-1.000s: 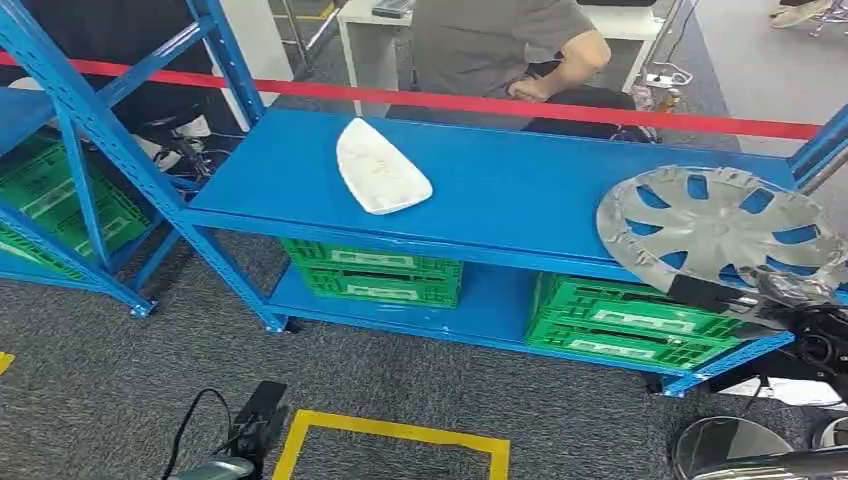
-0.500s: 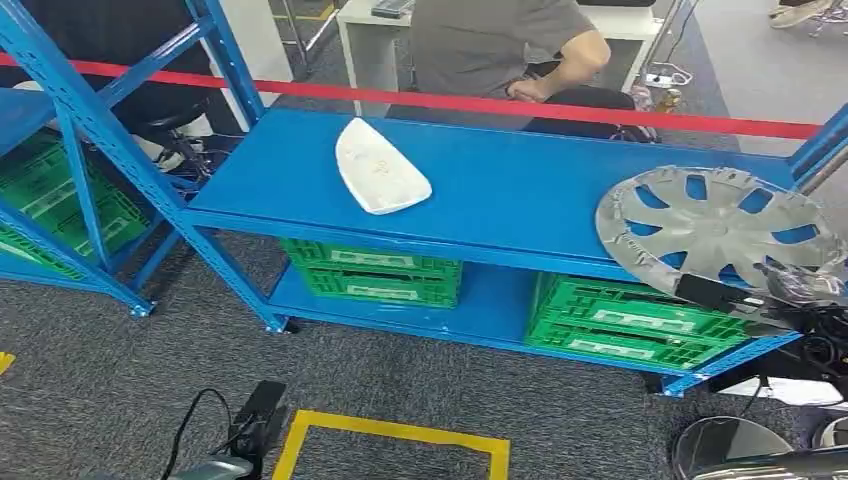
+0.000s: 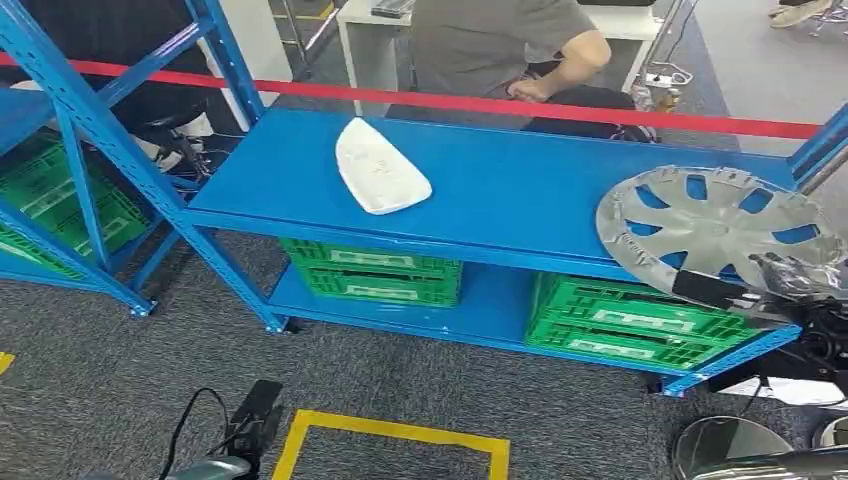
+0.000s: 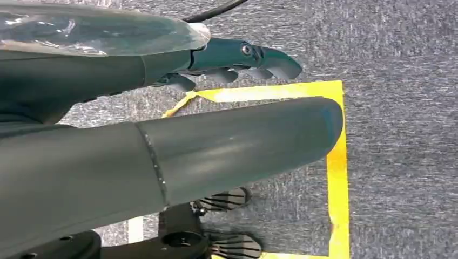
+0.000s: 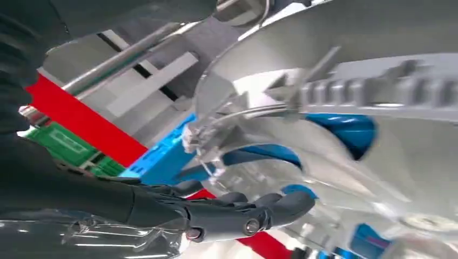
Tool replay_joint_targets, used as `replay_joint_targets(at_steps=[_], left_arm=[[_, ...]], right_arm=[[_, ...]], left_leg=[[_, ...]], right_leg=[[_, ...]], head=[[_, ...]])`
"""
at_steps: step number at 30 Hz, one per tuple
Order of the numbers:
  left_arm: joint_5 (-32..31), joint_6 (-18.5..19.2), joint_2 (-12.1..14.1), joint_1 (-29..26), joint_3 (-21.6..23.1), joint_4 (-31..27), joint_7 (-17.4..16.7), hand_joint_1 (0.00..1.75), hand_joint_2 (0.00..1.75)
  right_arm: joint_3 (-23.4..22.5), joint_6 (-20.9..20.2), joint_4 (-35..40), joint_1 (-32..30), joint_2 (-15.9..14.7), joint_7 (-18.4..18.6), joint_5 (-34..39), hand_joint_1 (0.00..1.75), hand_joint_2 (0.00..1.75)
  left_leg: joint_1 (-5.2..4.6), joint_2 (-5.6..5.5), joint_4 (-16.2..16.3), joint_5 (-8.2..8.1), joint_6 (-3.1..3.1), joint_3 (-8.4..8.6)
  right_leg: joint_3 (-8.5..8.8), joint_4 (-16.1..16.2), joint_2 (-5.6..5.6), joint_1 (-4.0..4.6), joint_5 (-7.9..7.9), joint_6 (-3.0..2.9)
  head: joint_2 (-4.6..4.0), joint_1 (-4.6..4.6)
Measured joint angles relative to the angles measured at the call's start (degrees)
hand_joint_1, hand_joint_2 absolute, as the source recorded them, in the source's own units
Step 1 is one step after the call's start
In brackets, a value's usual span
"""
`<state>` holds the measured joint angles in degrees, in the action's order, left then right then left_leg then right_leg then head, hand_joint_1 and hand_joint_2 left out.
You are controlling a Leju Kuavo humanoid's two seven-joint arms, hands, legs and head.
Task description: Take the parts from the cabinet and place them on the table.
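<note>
Two parts sat on the blue shelf (image 3: 500, 190): white cover (image 3: 378, 168) at 11 o'clock, hubcap (image 3: 715, 225) at 3. Right hand (image 3: 800, 290) crept nearer hubcap's rim since prior frame, grip state unclear. Left hand (image 4: 237, 56) hung empty, fingers apart.

silver hubcap (image 3: 715, 225), white part (image 3: 380, 168), on shelf (image 3: 510, 195)
</note>
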<state>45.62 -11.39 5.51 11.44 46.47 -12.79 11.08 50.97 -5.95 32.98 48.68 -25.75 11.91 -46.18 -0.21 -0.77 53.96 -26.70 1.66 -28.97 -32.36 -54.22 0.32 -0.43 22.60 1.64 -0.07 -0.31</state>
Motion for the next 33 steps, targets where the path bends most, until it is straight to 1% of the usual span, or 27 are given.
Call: replay_joint_targets(at_steps=[10,32,33], left_arm=[[0.0,0.0,0.0,0.0,0.0,0.0,0.1,0.0,0.0],[0.0,0.0,0.1,0.0,0.0,0.0,0.1,0.0,0.0],[0.0,0.0,0.1,0.0,0.0,0.0,0.1,0.0,0.0]], right_arm=[[0.9,0.5,-0.6,0.2,1.0,-1.2,0.0,0.0,1.75],[1.0,1.0,-2.3,0.2,2.1,-1.3,0.5,0.0,1.75],[1.0,1.0,-2.4,0.2,2.1,-1.3,0.5,0.23,1.75]], left_leg=[[0.0,-0.01,0.0,0.0,0.0,-0.01],[0.0,-0.01,0.0,0.0,0.0,0.0],[0.0,-0.01,0.0,0.0,0.0,0.0]], right_leg=[[0.0,0.0,-0.01,0.0,0.0,0.0],[0.0,0.0,0.0,0.0,0.0,0.0],[0.0,0.0,0.0,0.0,0.0,0.0]], head=[[0.0,0.0],[0.0,0.0],[0.0,0.0]])
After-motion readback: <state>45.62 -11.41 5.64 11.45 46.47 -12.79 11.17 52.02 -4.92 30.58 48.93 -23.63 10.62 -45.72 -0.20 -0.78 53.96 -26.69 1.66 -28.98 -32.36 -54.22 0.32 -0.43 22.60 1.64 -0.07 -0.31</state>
